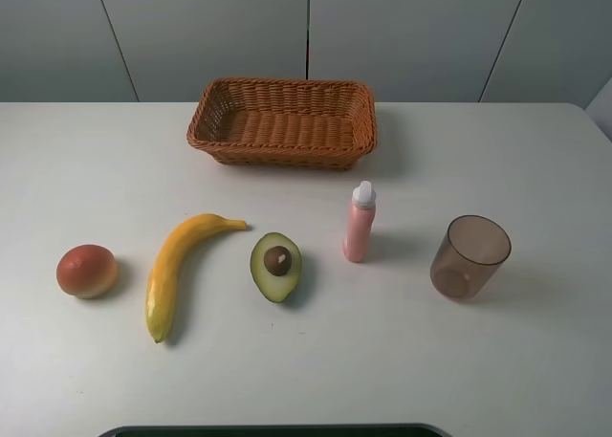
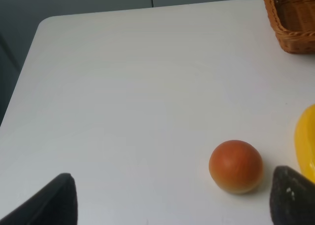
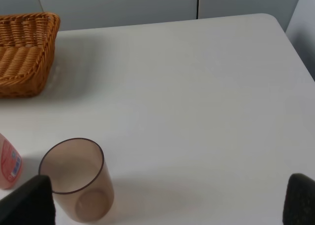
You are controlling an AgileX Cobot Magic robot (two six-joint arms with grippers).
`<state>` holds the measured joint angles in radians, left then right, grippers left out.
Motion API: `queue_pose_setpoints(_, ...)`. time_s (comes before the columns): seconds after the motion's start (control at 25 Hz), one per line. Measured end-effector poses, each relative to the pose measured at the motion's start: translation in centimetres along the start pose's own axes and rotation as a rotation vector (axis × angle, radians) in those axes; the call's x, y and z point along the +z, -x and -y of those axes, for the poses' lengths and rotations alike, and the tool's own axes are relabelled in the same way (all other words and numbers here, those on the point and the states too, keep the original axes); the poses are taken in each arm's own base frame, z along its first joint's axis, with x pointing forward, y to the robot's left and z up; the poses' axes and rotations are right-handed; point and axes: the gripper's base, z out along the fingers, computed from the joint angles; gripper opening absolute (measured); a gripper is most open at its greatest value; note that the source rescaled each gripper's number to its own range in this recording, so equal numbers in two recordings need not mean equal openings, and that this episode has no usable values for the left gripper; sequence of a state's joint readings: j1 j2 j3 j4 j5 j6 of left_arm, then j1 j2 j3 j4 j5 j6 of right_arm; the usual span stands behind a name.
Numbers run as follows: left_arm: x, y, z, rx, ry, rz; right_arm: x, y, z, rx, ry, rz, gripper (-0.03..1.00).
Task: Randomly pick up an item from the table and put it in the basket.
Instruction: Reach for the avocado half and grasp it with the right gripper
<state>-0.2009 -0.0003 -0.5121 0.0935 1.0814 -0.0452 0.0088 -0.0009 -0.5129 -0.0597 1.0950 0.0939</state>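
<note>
Lying cut side up on the white table, the halved avocado sits between the banana and an upright pink bottle, well apart from the wicker basket at the far side. The left gripper hangs near a round red-orange fruit, fingers spread wide with nothing between them. The right gripper, by a brown cup, is just as wide and holds nothing.

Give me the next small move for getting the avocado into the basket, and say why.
Probably swing the left tool over the avocado: it lies untouched on the table slightly left of centre, between the banana and the pink bottle, and that tool is open, holding nothing.
</note>
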Motion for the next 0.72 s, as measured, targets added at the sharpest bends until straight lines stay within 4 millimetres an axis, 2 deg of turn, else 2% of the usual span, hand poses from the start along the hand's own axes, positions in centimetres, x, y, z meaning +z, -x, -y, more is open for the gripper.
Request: queue_pose_setpoints(0.72,0.00,0.00,0.00,0.000,0.000,0.000,0.00,0.00,0.00,0.000,0.000,0.000,1.00)
